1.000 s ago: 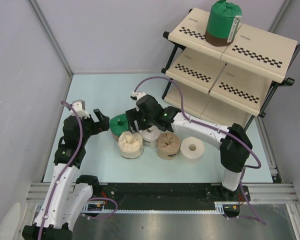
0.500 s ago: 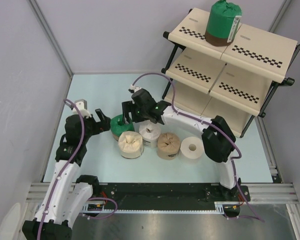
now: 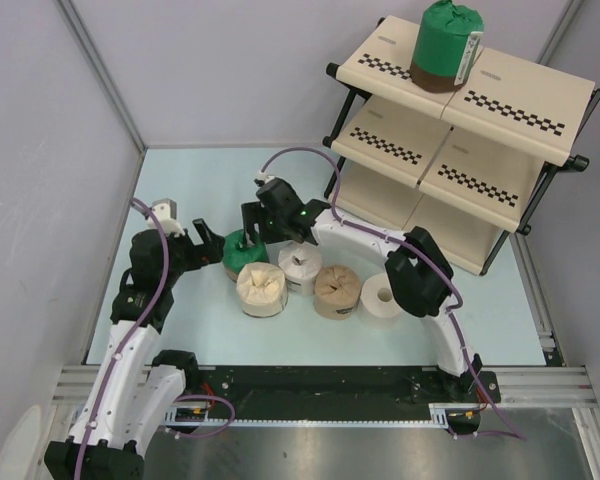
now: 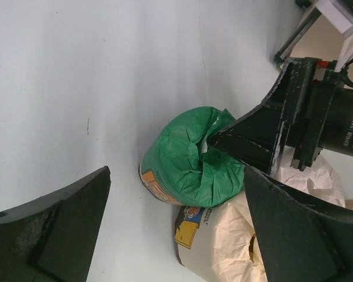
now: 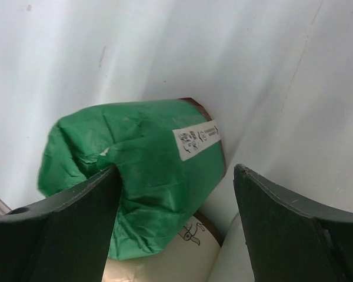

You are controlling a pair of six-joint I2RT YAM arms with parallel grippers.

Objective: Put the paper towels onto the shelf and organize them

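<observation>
Green roll (image 3: 237, 256) at centre-left is partly bracketed by the open right gripper (image 3: 250, 238), nothing gripped yet; closing is needed next.

The green-wrapped cylindrical paper roll (image 3: 238, 256) is partly covered by the black right gripper (image 3: 251, 236); print on its white label (image 5: 195, 138) cannot be read.

Shelf (image 3: 510, 100): three-tier rack of beige panels with checkered strips on a black frame, standing at the far right corner of the table (image 3: 180, 180).

Shelved green roll (image 3: 446, 45): upright on the top tier, left of centre.

Five rolls are clustered mid-table:
- Table green roll (image 3: 235, 262), at the far left, wrap crumpled on top.
- Cream-wrapped roll (image 3: 262, 289), touching it on the near side.
- White-wrapped roll (image 3: 301, 268), tan-wrapped roll (image 3: 337, 290) and bare white roll (image 3: 378, 298) with a centre hole, running rightward.
</observation>
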